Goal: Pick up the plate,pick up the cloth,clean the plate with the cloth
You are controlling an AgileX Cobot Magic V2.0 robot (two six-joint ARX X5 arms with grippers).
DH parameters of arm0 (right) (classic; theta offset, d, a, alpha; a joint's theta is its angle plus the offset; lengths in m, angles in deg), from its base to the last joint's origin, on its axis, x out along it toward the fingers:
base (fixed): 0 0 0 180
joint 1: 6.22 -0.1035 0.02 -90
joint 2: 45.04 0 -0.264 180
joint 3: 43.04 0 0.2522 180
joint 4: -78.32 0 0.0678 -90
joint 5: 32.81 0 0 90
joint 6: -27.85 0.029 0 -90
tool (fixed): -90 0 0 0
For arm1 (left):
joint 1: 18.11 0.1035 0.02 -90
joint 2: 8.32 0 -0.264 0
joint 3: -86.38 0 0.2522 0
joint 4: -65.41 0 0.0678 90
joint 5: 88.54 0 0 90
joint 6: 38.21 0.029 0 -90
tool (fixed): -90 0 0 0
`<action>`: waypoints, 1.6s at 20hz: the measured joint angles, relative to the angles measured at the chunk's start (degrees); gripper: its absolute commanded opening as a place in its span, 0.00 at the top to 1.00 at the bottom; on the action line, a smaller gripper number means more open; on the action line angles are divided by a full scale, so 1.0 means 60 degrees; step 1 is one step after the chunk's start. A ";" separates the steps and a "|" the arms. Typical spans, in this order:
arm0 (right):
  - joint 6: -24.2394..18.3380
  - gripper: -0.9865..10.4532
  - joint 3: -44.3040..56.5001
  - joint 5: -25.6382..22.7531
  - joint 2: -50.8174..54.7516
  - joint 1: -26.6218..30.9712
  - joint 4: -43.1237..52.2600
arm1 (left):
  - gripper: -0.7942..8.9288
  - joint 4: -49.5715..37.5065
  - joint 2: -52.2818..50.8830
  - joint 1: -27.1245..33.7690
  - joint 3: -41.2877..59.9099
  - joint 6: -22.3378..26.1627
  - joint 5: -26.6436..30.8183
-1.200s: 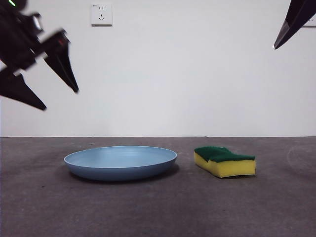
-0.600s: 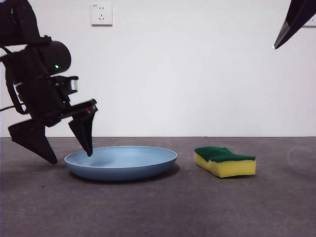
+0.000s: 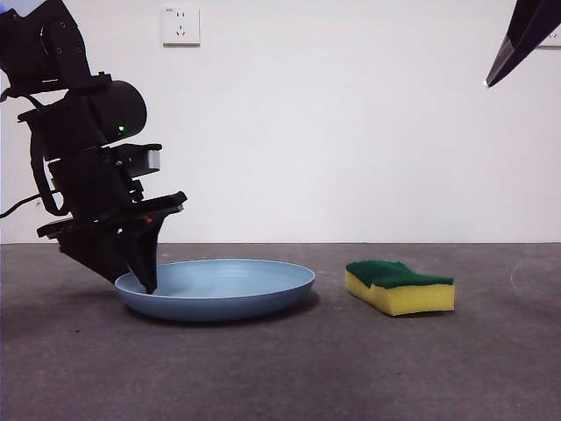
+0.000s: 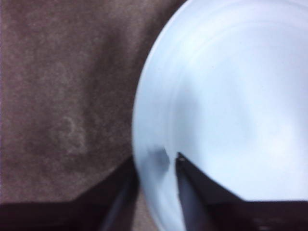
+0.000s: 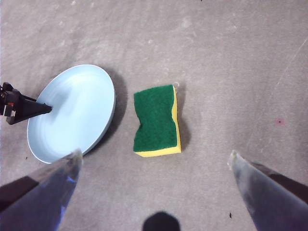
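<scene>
**Blue plate rim is sitting between the jaws of the left pincer**

Blue plastic is filling most of the left wrist view, because the left pincer (image 3: 131, 279) is standing low at the edge of the plate (image 3: 219, 288). One jaw is inside the dish and the other is outside, with the rim passing between them. The jaws are close together around the rim, but the blur is hiding the contact, so I cannot tell if they are already pressing on it. I think the pincer is placed this way because a shallow plate offers only its thin edge for holding.

The plate is lying flat on the grey worktop (image 3: 280, 368), not yet lifted, and most of it is extending away from the left pincer toward the cloth (image 3: 401, 286). The cloth, a yellow sponge with the green layer up, is resting just beside the far side of the plate and apart from it.

The right pincer (image 5: 154, 192) is waiting high above, with its jaws wide apart and the cloth lying below and between them. In my judgement it is positioned there for taking the cloth next, when the plate is secured.
</scene>
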 measured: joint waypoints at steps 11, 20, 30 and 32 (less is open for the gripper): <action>-0.0689 0.48 -0.1169 0.0648 -0.1443 -0.0423 -0.0892 | 0.93 0.0266 -0.0984 0.0000 -0.0080 -0.0004 -0.0120; -0.2233 0.48 -0.3989 -0.1723 -0.5071 -0.2477 -0.1217 | 0.93 0.1045 -0.3468 0.0000 -0.0073 0.0248 -0.0033; -0.2623 0.48 -0.4269 -0.2036 -0.8335 -0.2750 -0.0576 | 0.93 0.1577 -0.4160 0.0000 -0.0069 0.0419 -0.0025; -0.2626 0.48 -0.4269 -0.2029 -0.8535 -0.2750 -0.0372 | 0.93 0.1577 -0.4160 0.0000 -0.0069 0.0423 -0.0022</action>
